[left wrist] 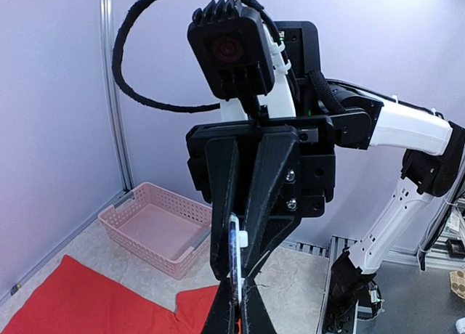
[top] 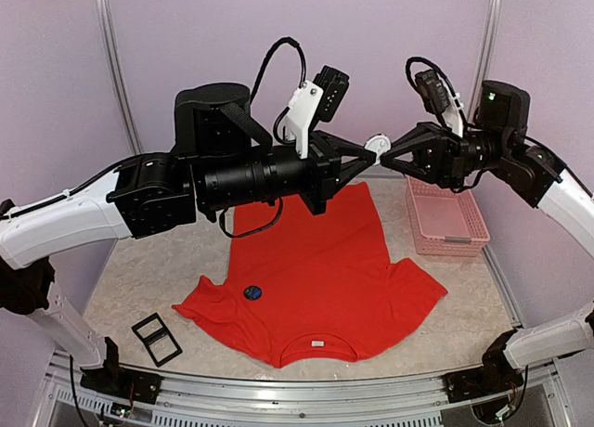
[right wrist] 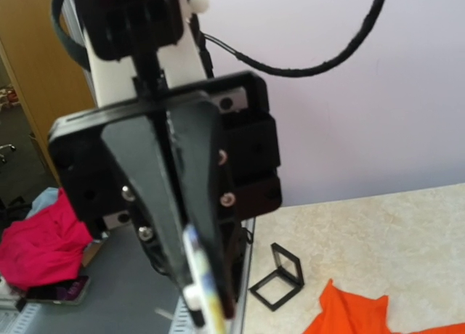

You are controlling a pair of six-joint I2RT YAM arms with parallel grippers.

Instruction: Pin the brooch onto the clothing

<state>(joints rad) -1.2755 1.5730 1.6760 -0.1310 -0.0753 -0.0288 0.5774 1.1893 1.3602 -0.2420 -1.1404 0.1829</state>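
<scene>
The red T-shirt (top: 316, 269) lies flat on the table, neckline with its white label (top: 317, 342) toward me. A round white brooch (top: 376, 147) hangs in mid-air above the shirt's far hem, between both grippers. My left gripper (top: 367, 152) and right gripper (top: 386, 150) meet tip to tip, the left shut on it, the right still closing. The left wrist view shows the brooch (left wrist: 235, 255) edge-on, with a blue face and a white clasp, pinched between the left gripper's fingers. It is blurred in the right wrist view (right wrist: 200, 283). A dark blue round badge (top: 251, 292) sits on the shirt's left chest.
A pink perforated basket (top: 444, 218) stands at the right beside the shirt, and also shows in the left wrist view (left wrist: 156, 229). A small open black box (top: 156, 339) lies near the front left edge and shows in the right wrist view (right wrist: 280, 276).
</scene>
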